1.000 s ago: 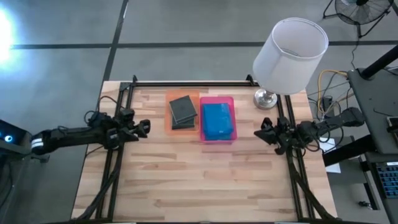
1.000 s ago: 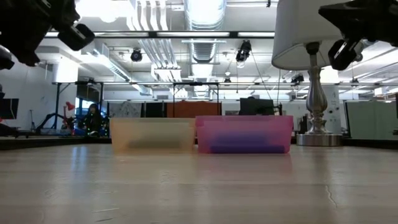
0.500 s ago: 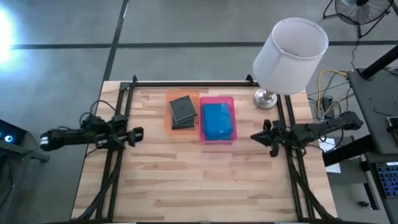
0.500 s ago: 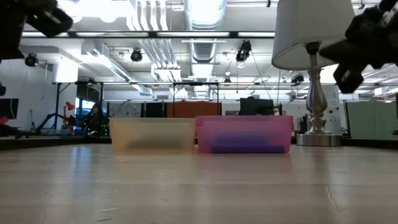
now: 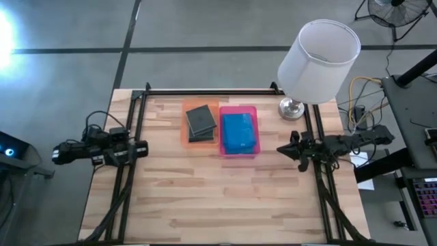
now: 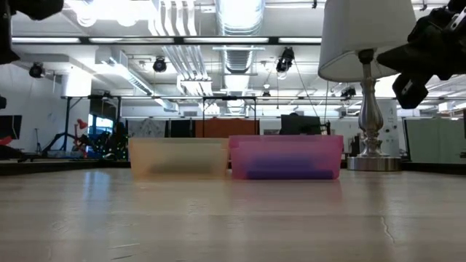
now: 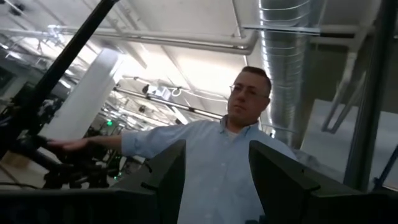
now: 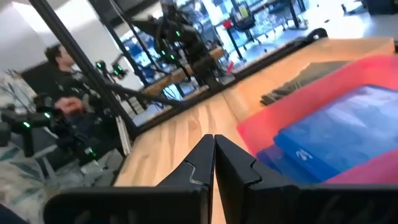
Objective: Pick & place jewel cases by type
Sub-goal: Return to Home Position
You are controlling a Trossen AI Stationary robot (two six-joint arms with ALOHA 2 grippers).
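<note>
Now | my left gripper (image 5: 140,147) spread, retreated to 9 o'clock | right gripper (image 5: 281,149) pressed together, empty | jewel cases (image 5: 239,133) binned: homing.

Low view: the orange tray (image 6: 178,159) wall blurs its dark jewel cases (image 5: 201,121); blue jewel cases (image 6: 284,172) show as 1 blurred band. Stack counts are indeterminate

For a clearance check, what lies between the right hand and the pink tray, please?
Only bare table between right hand and pink tray, per the high view.
</note>
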